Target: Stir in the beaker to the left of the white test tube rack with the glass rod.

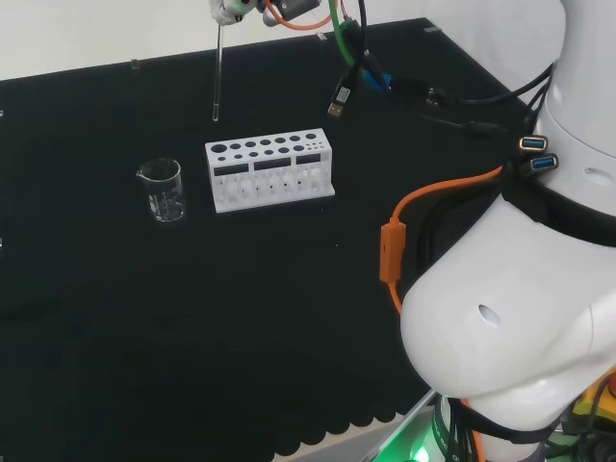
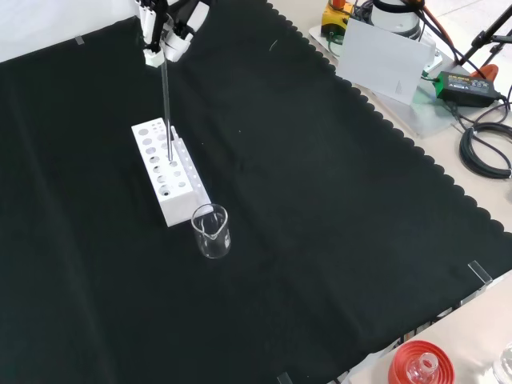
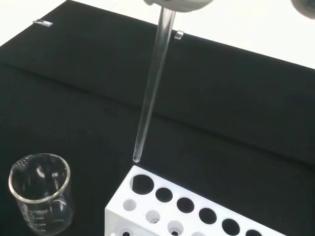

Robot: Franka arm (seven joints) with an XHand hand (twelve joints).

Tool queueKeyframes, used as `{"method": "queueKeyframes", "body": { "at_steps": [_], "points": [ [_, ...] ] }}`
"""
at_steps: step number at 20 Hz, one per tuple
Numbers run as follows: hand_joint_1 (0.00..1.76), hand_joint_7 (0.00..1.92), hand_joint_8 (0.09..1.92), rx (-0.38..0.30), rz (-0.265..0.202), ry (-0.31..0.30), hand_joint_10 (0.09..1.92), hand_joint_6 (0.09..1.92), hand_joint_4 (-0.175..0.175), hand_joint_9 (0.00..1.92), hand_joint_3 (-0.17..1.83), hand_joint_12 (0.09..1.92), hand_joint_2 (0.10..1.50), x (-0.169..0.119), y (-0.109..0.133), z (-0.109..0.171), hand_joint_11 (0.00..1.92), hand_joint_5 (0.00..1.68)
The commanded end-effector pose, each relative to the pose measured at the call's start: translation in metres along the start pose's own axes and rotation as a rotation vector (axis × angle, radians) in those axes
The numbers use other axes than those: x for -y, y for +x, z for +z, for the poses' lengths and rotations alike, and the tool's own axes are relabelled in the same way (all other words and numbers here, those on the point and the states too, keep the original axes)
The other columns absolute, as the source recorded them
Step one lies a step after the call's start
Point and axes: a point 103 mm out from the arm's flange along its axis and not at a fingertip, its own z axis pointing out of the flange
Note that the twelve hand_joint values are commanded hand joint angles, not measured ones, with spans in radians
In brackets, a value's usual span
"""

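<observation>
A clear glass rod [image 1: 218,75] hangs upright from my hand [image 1: 231,10] at the top of the head view, its lower tip in the air above the white test tube rack [image 1: 269,171]. The hand [image 2: 164,28] pinches the rod [image 2: 167,104] at its top end in the front view. In the wrist view the rod [image 3: 151,93] ends just above the rack [image 3: 162,206] at its end hole. An empty clear beaker [image 1: 163,190] stands on the cloth left of the rack in the head view; the beaker [image 2: 211,231] sits nearer than the rack [image 2: 164,170] in the front view.
Cables and a dangling plug [image 1: 342,96] hang near the rack's right in the head view. The arm's white links [image 1: 520,318] bulk at the right. A red ribbed stand with a flask [image 2: 420,366] sits off the cloth's straight near edge in the front view.
</observation>
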Motion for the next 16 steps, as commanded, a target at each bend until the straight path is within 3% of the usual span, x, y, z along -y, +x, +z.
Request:
{"method": "queueKeyframes", "body": {
  "at_steps": [1,4,6,9,12,16],
  "points": [
    [1.32,1.46,0.26,-0.020,0.021,-0.011,0.19,0.27,-0.175,1.88,-0.17,0.62,1.03,0.0088,-0.0150,0.0047,1.67,1.40],
    [1.32,1.46,0.25,-0.020,0.023,-0.012,0.19,0.27,-0.175,1.88,-0.17,0.62,1.03,0.0107,-0.0177,0.0086,1.67,1.41],
    [1.26,1.65,0.33,-0.015,0.026,-0.011,0.19,0.27,-0.175,1.89,-0.17,0.62,1.03,0.0103,-0.0172,0.0094,1.68,1.41],
    [1.24,1.74,0.37,-0.007,0.024,-0.006,0.19,0.27,-0.175,1.90,-0.17,0.62,1.03,0.0081,-0.0149,0.0087,1.69,1.41],
    [1.31,1.53,0.24,-0.013,0.018,-0.007,0.17,0.26,-0.175,1.89,-0.17,0.61,1.03,0.0073,-0.0145,0.0092,1.68,1.41],
    [1.32,1.48,0.21,-0.013,0.004,-0.003,0.17,0.25,-0.175,1.89,-0.17,0.61,1.02,0.0042,-0.0110,0.0077,1.68,1.41]
  ]
}}
